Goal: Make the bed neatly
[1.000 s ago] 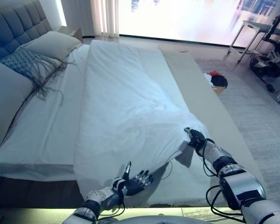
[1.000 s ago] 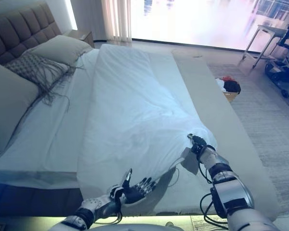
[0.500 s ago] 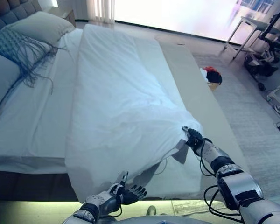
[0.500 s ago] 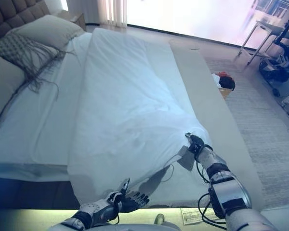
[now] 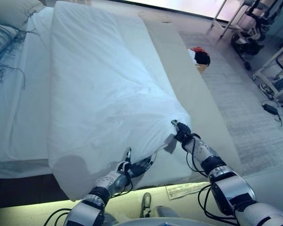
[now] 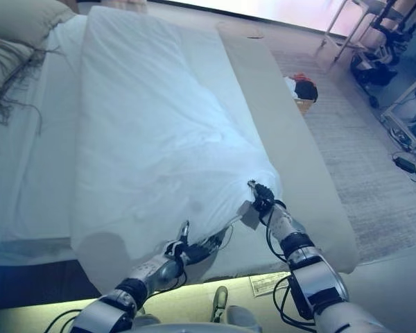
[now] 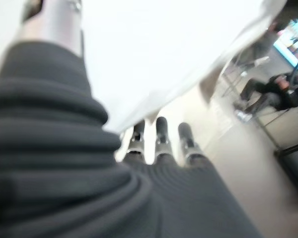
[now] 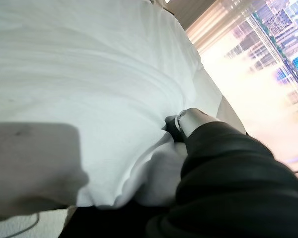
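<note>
Eye views: white duvet [image 5: 104, 94] lies along the bed [image 5: 19, 108]; right hand [image 5: 181, 134] pinches its corner, left hand [image 5: 132, 168] under its hem. Left wrist view: fingers straight. Right wrist view: fingers buried in cloth. Next, I judge: draw the duvet square.

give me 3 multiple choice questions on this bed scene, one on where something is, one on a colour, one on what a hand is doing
1. Where is the basket of clothes?
A. on the floor past the far side of the bed
B. on the pillow
C. on the duvet

2. What colour is the duvet?
A. red
B. white
C. black

3. What is the right hand doing?
A. resting open on the floor
B. holding a pillow
C. gripping the duvet

Answers:
1 A: the basket sits on the floor beyond the bed.
2 B: the duvet is white all over.
3 C: the right hand has its fingers closed on the duvet's corner, while the left hand lies under its near edge.
</note>
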Available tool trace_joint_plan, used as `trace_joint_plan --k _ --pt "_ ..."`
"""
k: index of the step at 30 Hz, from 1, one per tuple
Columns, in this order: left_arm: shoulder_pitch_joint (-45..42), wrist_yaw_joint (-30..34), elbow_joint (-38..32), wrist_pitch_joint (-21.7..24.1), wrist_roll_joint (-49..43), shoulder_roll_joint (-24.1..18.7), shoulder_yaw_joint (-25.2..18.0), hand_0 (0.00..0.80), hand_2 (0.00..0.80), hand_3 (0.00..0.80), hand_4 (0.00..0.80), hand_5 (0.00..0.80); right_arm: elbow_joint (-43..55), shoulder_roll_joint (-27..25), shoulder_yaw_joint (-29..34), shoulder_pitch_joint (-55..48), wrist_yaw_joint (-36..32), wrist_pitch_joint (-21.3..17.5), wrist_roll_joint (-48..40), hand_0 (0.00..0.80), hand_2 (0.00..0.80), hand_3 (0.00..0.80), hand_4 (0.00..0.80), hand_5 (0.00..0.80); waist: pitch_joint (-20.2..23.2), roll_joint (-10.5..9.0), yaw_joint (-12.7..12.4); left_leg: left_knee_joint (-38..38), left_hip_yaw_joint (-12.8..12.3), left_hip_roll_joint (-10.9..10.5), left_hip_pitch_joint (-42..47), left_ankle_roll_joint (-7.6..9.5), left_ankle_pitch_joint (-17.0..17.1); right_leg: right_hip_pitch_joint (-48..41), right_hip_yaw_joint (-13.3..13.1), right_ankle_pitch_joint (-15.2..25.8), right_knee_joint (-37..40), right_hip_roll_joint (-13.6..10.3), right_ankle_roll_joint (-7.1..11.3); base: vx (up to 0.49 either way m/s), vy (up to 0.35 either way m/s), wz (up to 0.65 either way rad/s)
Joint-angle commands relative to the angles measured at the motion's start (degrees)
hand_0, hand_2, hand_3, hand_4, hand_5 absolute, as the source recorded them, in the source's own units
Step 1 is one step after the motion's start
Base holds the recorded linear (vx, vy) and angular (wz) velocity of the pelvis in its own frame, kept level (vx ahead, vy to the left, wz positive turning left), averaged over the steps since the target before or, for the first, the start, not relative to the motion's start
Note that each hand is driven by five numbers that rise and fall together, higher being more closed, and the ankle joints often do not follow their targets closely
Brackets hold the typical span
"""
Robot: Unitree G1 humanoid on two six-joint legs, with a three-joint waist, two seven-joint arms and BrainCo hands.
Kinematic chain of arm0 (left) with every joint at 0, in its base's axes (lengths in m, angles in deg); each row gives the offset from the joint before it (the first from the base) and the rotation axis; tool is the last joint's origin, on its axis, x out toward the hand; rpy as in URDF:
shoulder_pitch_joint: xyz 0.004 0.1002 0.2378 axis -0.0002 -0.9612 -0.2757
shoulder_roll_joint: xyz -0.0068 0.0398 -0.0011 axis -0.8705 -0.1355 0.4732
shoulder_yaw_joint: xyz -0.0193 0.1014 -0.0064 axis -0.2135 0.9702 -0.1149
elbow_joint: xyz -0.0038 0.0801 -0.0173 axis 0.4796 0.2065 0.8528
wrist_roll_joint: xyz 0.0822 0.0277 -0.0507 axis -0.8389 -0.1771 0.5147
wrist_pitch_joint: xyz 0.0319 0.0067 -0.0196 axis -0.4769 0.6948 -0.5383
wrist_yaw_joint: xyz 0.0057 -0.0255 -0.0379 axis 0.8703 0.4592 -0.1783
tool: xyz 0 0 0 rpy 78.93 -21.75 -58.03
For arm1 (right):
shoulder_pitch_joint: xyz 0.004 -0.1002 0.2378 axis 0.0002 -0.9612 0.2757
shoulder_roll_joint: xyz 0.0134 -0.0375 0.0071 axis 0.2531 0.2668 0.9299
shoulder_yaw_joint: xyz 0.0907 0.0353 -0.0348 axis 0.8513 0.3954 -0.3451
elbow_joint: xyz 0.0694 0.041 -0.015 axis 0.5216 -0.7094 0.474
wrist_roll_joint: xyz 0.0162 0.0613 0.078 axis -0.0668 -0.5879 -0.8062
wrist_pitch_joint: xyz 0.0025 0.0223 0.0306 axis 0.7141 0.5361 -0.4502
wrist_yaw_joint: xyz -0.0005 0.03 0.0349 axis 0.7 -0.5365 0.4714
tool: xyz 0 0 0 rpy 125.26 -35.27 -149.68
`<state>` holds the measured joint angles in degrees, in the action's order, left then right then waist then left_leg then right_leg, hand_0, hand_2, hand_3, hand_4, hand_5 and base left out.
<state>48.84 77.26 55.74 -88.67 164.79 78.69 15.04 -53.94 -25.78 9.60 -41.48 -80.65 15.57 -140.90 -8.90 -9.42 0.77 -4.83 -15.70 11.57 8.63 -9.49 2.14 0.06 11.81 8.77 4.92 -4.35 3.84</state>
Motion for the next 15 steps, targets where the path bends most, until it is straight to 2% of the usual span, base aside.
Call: trace_joint_plan --k 1,11,15 --pt "6.8 1.0 -0.6 1.7 4.6 7.5 3.9 0.0 0.0 0.0 0.0 0.0 4.6 -1.7 -0.7 5.1 -0.8 -3.1 -1.3 0.8 0.8 0.8 0.8 0.8 0.0 1.6 1.4 -0.2 -0.2 1.4 -3.0 1.87 2.0 -5.3 0.7 -4.7 -2.0 -1.5 2.28 0.005 0.032 -0.2" --pt "9.4 4.4 -1.7 4.7 5.2 12.7 7.9 0.0 0.0 0.0 0.0 0.0 4.3 -0.8 -2.3 7.1 -0.8 -1.8 -0.3 0.8 0.8 0.8 0.8 0.8 0.5 3.41 4.0 -0.1 -2.1 1.2 -2.0 1.41 2.0 -5.2 -0.6 -5.4 -2.6 -2.3 2.45 0.0 0.046 -0.08" --pt "10.0 6.1 -1.4 7.6 5.2 13.3 7.6 0.0 0.0 0.0 0.0 0.0 3.0 -1.3 -2.4 8.0 -1.6 -0.7 0.6 0.8 0.8 0.8 0.8 0.8 1.0 3.91 4.7 -0.1 -2.9 1.1 -1.3 1.19 2.0 -5.5 -0.7 -5.5 -2.5 -2.5 2.42 0.013 0.046 -0.04"
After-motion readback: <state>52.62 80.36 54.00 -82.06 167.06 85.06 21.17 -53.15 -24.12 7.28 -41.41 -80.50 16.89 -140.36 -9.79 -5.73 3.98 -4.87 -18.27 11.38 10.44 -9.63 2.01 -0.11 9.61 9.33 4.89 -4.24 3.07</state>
